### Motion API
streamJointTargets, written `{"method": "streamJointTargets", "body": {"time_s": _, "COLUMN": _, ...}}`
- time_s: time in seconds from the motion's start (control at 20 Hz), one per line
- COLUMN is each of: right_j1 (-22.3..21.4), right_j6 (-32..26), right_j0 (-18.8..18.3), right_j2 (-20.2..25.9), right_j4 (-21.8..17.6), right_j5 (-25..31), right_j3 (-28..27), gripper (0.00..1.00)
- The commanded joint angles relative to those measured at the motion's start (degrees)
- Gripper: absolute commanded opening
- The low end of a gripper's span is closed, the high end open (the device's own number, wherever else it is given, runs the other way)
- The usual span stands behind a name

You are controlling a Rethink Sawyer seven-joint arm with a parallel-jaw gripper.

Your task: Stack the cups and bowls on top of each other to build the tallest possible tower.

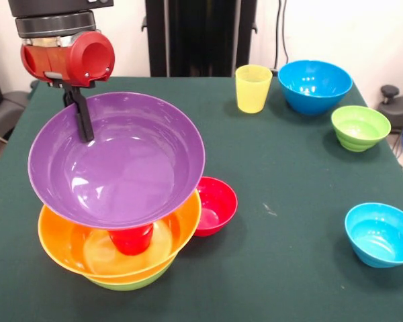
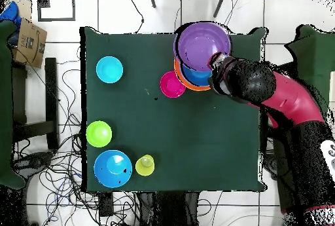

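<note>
A large purple bowl [image 1: 121,168] hangs tilted at the left, its base over a blue bowl that sits on a red cup [image 1: 131,240]; I cannot tell whether they touch. The cup stands upright inside a large orange bowl [image 1: 60,245], which nests in a lime-green bowl [image 1: 131,282]; together with the blue bowl they form the tower. My gripper [image 1: 86,131] is shut on the purple bowl's far rim, with one black finger [image 1: 82,111] showing inside the bowl. In the overhead view the purple bowl [image 2: 204,45] covers only part of the stack, and the gripper [image 2: 214,61] meets its rim.
A small red bowl [image 1: 215,204] touches the orange bowl's right side. A yellow cup [image 1: 253,87] and a blue bowl [image 1: 314,84] stand at the far edge. A ribbed green bowl [image 1: 360,127] and another blue bowl [image 1: 381,235] sit along the right.
</note>
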Motion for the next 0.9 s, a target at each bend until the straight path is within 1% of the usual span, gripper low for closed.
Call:
{"method": "streamJointTargets", "body": {"time_s": 0.05, "right_j1": 1.23, "right_j6": -6.15, "right_j0": 0.33, "right_j2": 0.58, "right_j4": -5.12, "right_j5": 2.59, "right_j3": 2.46, "gripper": 0.00}}
{"method": "streamJointTargets", "body": {"time_s": 0.7, "right_j1": -3.36, "right_j6": -3.97, "right_j0": 0.22, "right_j2": 0.69, "right_j4": -3.05, "right_j5": 3.63, "right_j3": 7.29, "gripper": 0.00}}
{"method": "streamJointTargets", "body": {"time_s": 0.9, "right_j1": -5.54, "right_j6": -2.77, "right_j0": -0.46, "right_j2": 1.91, "right_j4": -1.24, "right_j5": 2.64, "right_j3": 9.49, "gripper": 0.00}}
